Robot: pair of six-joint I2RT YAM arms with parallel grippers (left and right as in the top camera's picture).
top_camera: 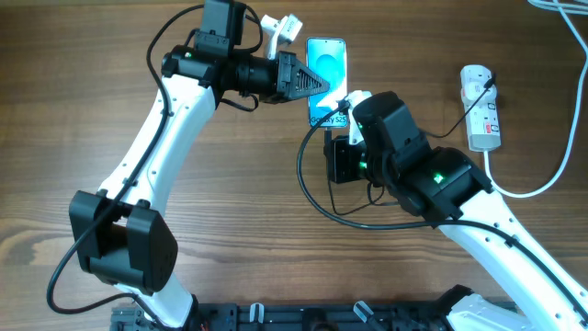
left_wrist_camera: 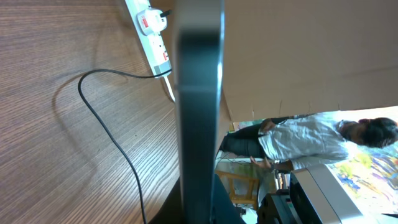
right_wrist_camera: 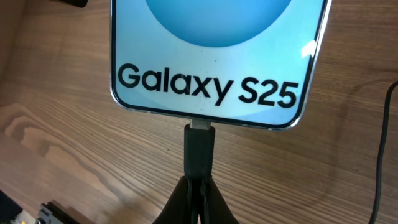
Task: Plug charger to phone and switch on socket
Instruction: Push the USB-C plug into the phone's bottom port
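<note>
Jaws on both arms closed: phone steadied, connector at its port.

Left jaws [top_camera: 317, 85] clamp the side edge of the small flat cyan-screened Galaxy phone [right_wrist_camera: 217, 50], at the far middle of the wooden bench [top_camera: 239, 230]; right jaws [right_wrist_camera: 199, 190] pinch the stubby connector [right_wrist_camera: 199, 146] of the thin black charger cable [top_camera: 308, 179], its tip touching the phone's bottom edge. I judge plugging-in is the step in hand; whether it is fully seated I can't tell. Next I'd want a straight push home, then a reach to the switch on the short white oblong power strip [top_camera: 482, 110], well apart to the right.
</note>
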